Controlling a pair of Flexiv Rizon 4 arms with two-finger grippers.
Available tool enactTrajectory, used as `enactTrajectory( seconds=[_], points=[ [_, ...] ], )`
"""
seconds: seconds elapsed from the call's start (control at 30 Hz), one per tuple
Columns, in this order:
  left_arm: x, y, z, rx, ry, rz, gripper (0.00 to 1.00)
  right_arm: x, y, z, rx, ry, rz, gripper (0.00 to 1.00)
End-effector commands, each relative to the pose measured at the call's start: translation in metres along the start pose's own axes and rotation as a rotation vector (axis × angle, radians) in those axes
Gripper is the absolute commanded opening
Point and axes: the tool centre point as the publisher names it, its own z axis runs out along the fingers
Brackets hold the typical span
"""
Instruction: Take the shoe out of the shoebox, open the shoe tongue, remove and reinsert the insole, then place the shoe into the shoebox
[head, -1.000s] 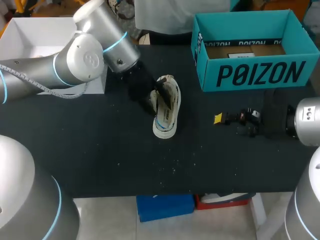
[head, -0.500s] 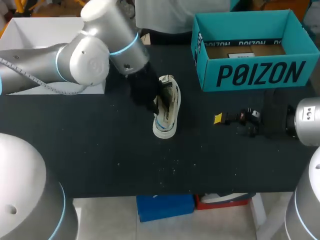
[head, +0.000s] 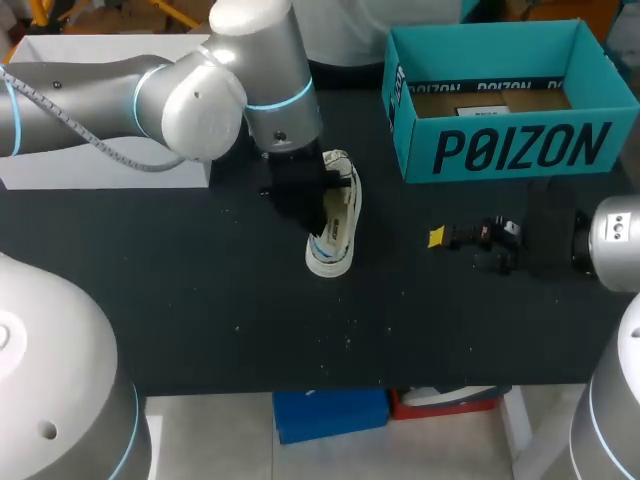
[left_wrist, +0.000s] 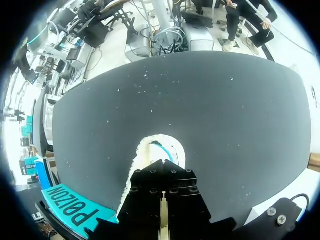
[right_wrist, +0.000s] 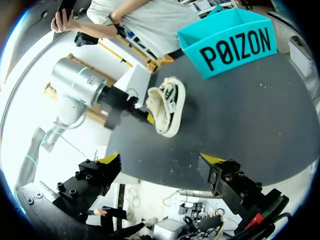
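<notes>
Shoe stands upright on black surface, outside teal shoebox. Left hand is against shoe's opening; it is closed. Right hand is spread wide, holding nothing, well apart from shoe.

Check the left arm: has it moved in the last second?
Yes. The left arm has swung sideways toward the shoebox, so its wrist now sits closer to the box. Its hand end remains at the shoe, which has not shifted on the table.
</notes>
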Motion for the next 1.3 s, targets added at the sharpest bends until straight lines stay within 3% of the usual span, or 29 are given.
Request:
enactTrajectory(
  seconds=[0.03, 0.83, 0.93, 1.07, 1.3],
  points=[
    [-0.004, -0.001, 0.013, 0.002, 0.028, -0.002, 0.0, 0.0, 0.0, -0.001, 0.001, 0.002, 0.0, 1.0],
    [0.003, 0.014, 0.058, 0.041, 0.051, -0.021, 0.0, 0.0, 0.0, -0.001, 0.001, 0.002, 0.0, 1.0],
    [0.002, 0.015, 0.046, 0.041, 0.026, -0.018, 0.0, 0.0, 0.0, -0.001, 0.001, 0.002, 0.0, 1.0],
    [-0.007, 0.012, 0.011, 0.03, -0.067, -0.038, 0.0, 0.0, 0.0, -0.001, 0.001, 0.002, 0.0, 1.0],
    [-0.022, 0.035, -0.05, -0.051, -0.241, -0.097, 0.0, 0.0, 0.0, -0.001, 0.001, 0.002, 0.0, 1.0]
  ],
)
